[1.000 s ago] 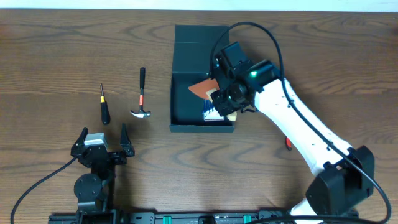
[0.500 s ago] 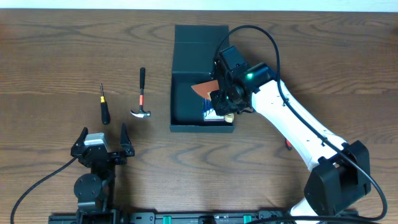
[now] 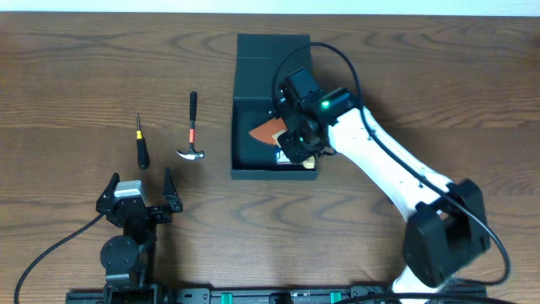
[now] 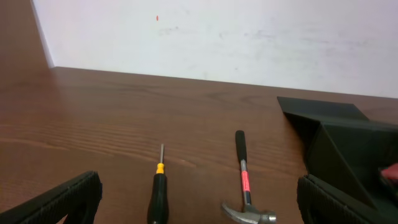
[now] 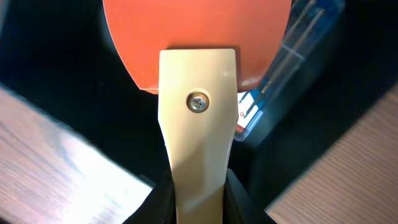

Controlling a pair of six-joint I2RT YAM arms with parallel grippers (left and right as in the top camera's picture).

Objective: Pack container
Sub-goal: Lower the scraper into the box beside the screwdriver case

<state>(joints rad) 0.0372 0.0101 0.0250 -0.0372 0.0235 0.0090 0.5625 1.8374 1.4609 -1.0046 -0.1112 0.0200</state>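
Note:
The dark teal-green container (image 3: 249, 93) stands open at the table's middle back, its flap lid folded away. My right gripper (image 3: 297, 145) is shut on the cream handle of a scraper with an orange blade (image 5: 198, 37) and holds it over the container's inside; the blade (image 3: 266, 133) points left. A small blue case of silver bits (image 5: 298, 43) lies inside, under the blade. My left gripper (image 4: 199, 205) is open and empty at the front left. A hammer (image 3: 191, 127) and a black screwdriver (image 3: 142, 142) lie on the table left of the container.
A small red object (image 3: 391, 195) lies on the table under the right arm. The hammer (image 4: 244, 183) and the screwdriver (image 4: 158, 193) lie in front of my left gripper, with the container's wall (image 4: 348, 155) at right.
My right gripper has moved left and further over the container's inside with the scraper. The left arm has not moved.

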